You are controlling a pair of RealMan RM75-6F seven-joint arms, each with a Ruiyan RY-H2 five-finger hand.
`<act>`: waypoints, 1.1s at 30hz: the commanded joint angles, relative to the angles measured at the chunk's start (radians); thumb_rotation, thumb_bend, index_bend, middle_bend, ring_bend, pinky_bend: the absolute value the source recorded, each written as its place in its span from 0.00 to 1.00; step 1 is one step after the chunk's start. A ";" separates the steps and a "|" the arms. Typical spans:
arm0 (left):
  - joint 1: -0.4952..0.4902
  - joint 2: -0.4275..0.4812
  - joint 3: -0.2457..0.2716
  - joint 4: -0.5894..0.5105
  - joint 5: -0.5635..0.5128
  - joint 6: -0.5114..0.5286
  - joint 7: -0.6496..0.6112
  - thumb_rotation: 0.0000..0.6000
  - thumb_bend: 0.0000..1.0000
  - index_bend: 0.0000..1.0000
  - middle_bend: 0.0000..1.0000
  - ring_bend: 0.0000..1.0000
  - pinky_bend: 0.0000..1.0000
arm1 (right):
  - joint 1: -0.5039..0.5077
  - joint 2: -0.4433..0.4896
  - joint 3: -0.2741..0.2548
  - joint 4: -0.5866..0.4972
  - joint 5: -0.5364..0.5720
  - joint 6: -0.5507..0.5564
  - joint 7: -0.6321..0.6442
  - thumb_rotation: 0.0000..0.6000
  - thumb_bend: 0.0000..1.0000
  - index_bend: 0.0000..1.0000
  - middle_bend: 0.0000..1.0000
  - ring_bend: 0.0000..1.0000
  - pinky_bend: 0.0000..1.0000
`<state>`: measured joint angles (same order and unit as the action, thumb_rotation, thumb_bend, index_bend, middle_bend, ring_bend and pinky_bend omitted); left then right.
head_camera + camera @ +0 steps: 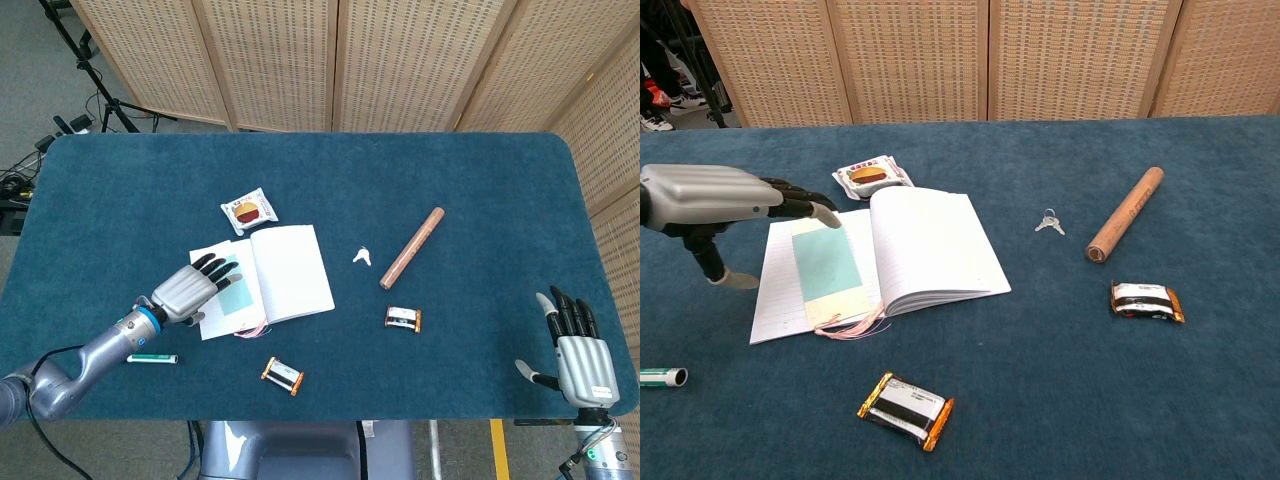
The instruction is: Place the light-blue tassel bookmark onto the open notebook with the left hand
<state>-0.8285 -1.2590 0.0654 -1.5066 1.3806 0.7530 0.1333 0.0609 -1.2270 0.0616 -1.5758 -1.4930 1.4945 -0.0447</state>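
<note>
The light-blue bookmark (pixel 827 271) lies flat on the left page of the open notebook (pixel 930 248), its pale pink tassel (pixel 853 325) trailing over the notebook's front edge. In the head view the bookmark (pixel 237 291) shows as a small pale strip on the notebook (pixel 290 272). My left hand (pixel 715 198) hovers open at the notebook's left edge, fingers stretched flat over the page corner, holding nothing. The left hand (pixel 187 288) sits left of the bookmark. My right hand (pixel 577 348) is held open above the table's front right, far from the notebook.
A snack packet (pixel 869 175) lies behind the notebook. Keys (pixel 1048 222), a brown cylinder (pixel 1125 227) and a wrapped bar (pixel 1145 301) sit to the right. Another wrapped bar (pixel 906 409) lies in front, and a green-and-white pen (pixel 660 377) at the front left.
</note>
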 commanded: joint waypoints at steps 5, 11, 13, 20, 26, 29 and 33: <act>0.007 0.127 -0.005 -0.157 -0.206 -0.091 0.072 1.00 0.29 0.05 0.00 0.00 0.00 | -0.004 0.005 -0.008 -0.005 -0.025 0.015 0.011 1.00 0.16 0.00 0.00 0.00 0.00; -0.015 0.125 -0.001 -0.170 -0.337 -0.107 0.148 1.00 0.29 0.05 0.00 0.00 0.00 | -0.010 0.013 -0.011 -0.008 -0.037 0.028 0.027 1.00 0.16 0.00 0.00 0.00 0.00; -0.025 0.112 0.002 -0.159 -0.376 -0.113 0.169 1.00 0.29 0.05 0.00 0.00 0.00 | -0.013 0.017 -0.011 -0.010 -0.041 0.035 0.034 1.00 0.16 0.00 0.00 0.00 0.00; -0.053 0.082 0.007 -0.143 -0.465 -0.114 0.218 1.00 0.30 0.05 0.00 0.00 0.00 | -0.014 0.020 -0.013 -0.009 -0.048 0.038 0.042 1.00 0.16 0.00 0.00 0.00 0.00; -0.088 0.044 0.013 -0.119 -0.543 -0.120 0.259 1.00 0.30 0.05 0.00 0.00 0.00 | -0.016 0.022 -0.012 -0.010 -0.047 0.040 0.044 1.00 0.16 0.00 0.00 0.00 0.00; -0.111 0.025 0.021 -0.106 -0.592 -0.120 0.285 1.00 0.30 0.05 0.00 0.00 0.00 | -0.016 0.023 -0.012 -0.010 -0.047 0.040 0.044 1.00 0.16 0.00 0.00 0.00 0.00; -0.133 0.009 0.030 -0.104 -0.634 -0.113 0.310 1.00 0.30 0.05 0.00 0.00 0.00 | -0.017 0.023 -0.011 -0.008 -0.048 0.041 0.047 1.00 0.16 0.00 0.00 0.00 0.00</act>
<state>-0.9523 -1.2419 0.0906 -1.6138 0.7575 0.6370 0.4330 0.0443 -1.2044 0.0502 -1.5843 -1.5413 1.5357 0.0021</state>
